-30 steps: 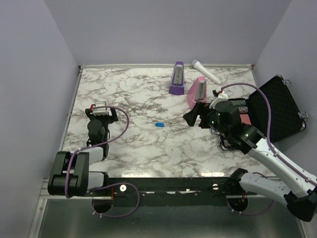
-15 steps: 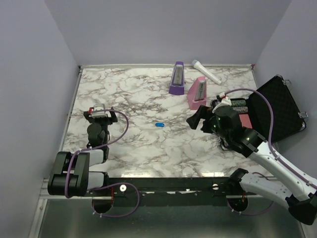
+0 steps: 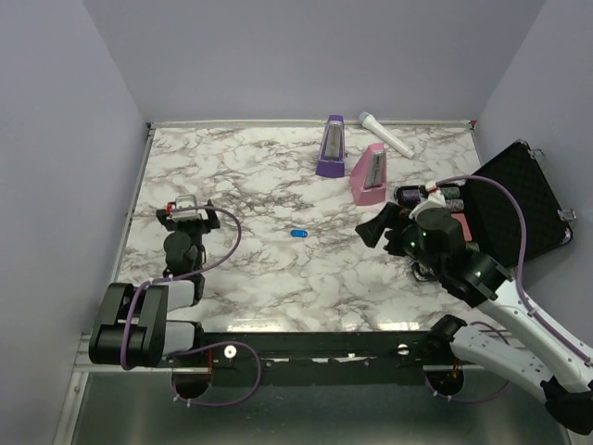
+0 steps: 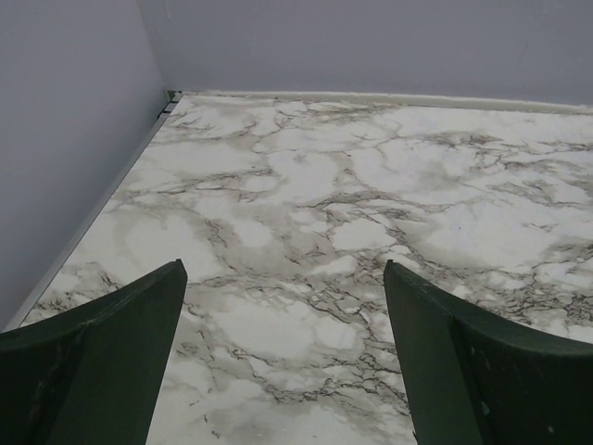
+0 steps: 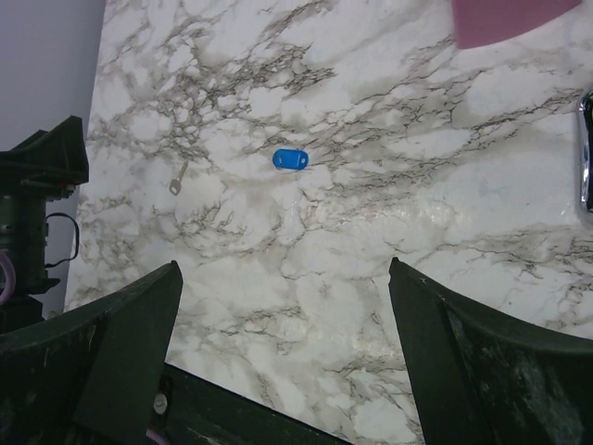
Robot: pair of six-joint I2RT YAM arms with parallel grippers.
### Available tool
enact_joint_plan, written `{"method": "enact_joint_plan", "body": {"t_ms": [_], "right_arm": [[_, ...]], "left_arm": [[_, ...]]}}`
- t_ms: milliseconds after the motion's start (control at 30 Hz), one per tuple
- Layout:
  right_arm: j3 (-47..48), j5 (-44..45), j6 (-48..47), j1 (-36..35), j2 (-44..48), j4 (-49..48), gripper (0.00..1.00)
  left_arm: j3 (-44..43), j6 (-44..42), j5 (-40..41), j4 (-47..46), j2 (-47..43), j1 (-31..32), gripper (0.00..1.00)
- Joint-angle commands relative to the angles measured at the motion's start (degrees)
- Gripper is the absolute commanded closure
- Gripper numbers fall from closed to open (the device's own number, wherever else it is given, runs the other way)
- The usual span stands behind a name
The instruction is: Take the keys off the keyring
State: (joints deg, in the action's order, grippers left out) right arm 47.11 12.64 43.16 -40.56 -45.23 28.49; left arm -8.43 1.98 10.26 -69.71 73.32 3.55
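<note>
The keys (image 3: 297, 234) lie on the desk (image 3: 241, 176) left of and in front of the pink metronome (image 3: 369, 174), long axis sideways, dead ahead of the wide-spread right jaws, well apart from the left jaws, also spread.

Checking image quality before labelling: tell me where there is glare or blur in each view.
Top view: evenly lit and sharp, with a pale sheen along the near edge of the table. Left wrist: marble crisp, dark fingers slightly soft. Right wrist: blue key tag sharp, faint sheen lower right of it.
</note>
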Motion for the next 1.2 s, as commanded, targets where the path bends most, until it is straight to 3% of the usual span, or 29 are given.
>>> {"method": "enact_joint_plan", "body": {"t_ms": [0,233,333,733,1167], "right_arm": [[-1.93,0.54,1.58,-0.23,3.92,0.87,0.00],[-1.76,-2.18,2.45,-0.14,4.80,2.00,0.00],[-1.76,-2.27,3.51,-0.23,5.85,3.32,0.00],[-2.73,-8.07,2.55,-0.31,7.35,0.34,0.00],[-2.46,-6.49,3.16,-0.23,7.09,1.04,0.00]], "left_arm": [[-1.68,0.65,1.69,0.88,0.16,0.32,0.03],[-2.91,-1.71,-6.39,3.79,-0.19,-0.21,0.01],[-5.02,-0.67,-4.47,7.65,-0.02,-0.47,0.01],[-4.85,-0.66,-4.81,7.22,-0.02,-0.65,0.01],[-4.76,-0.66,-4.73,7.22,-0.02,-0.56,0.01]]}}
